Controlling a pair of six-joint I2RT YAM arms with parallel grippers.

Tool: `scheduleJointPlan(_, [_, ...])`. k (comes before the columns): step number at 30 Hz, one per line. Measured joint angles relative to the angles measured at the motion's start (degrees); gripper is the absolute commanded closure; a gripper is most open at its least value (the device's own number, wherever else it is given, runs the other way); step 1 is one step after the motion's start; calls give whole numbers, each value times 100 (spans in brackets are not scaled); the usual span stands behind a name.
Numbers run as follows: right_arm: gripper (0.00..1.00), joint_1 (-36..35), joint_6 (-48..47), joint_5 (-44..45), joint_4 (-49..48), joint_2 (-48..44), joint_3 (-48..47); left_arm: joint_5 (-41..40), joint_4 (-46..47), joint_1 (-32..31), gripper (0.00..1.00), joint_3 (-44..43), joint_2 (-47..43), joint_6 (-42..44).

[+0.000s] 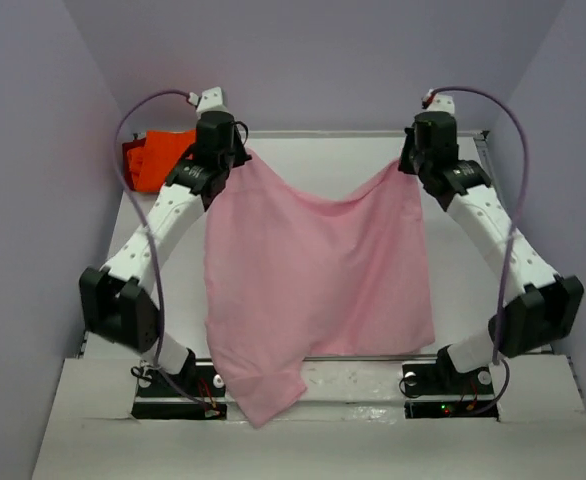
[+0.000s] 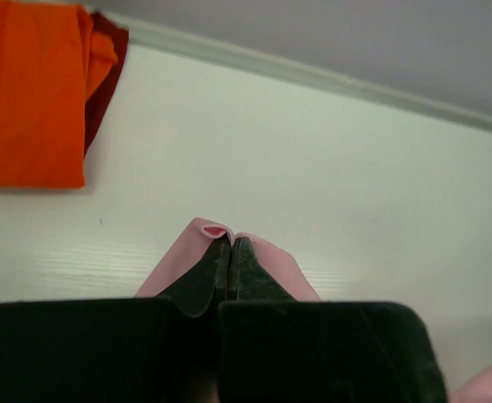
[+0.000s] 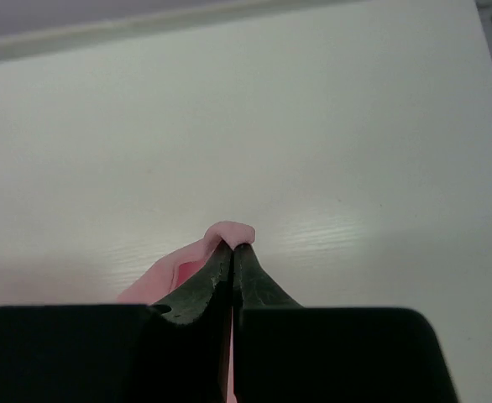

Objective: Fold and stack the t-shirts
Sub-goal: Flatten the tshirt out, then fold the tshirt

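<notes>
A light pink t-shirt [image 1: 313,280] hangs spread between both arms, lifted at its two far corners and sagging in the middle; its near end drapes over the table's front edge. My left gripper [image 1: 241,157] is shut on the left corner, pink cloth [image 2: 197,243] pinched at its tips [image 2: 231,243]. My right gripper [image 1: 405,163] is shut on the right corner, cloth [image 3: 229,231] bunched over its tips [image 3: 232,248]. Folded orange t-shirts [image 1: 158,158] lie at the far left of the table, and the same orange t-shirts [image 2: 28,92] fill the upper left of the left wrist view.
The white table [image 1: 473,270] ends at a raised far rim [image 2: 313,75]. Purple walls close in on the left, back and right. Cables loop above both arms. The arm bases sit at the near edge, with the pink cloth hanging between them.
</notes>
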State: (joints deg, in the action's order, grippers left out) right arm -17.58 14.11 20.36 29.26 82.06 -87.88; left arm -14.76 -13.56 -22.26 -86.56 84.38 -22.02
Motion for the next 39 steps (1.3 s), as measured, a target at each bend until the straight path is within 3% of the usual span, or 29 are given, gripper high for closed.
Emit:
scheduleJointPlan(6, [100,118,22,483,-557,2063,533,52,481,323,100,186,2142,144])
scheduleJointPlan(10, [100,297,22,564,-745,3056,474,37,551,385,100,-761,3346,376])
scheduleJointPlan(15, [100,505,-20,566,-831,3309,107,11,726,389,100,-1808,4059,704])
scheduleJointPlan(23, [100,647,-79,435,-1196,3139,-302,-22,887,442,100,-2094,4127,850])
scheduleJointPlan(28, [100,647,-68,306,-1174,2769,-70,-201,1032,474,100,-1067,3687,918])
scheduleJointPlan(39, [100,647,120,164,-1128,1663,1309,-306,1084,474,100,297,2756,863])
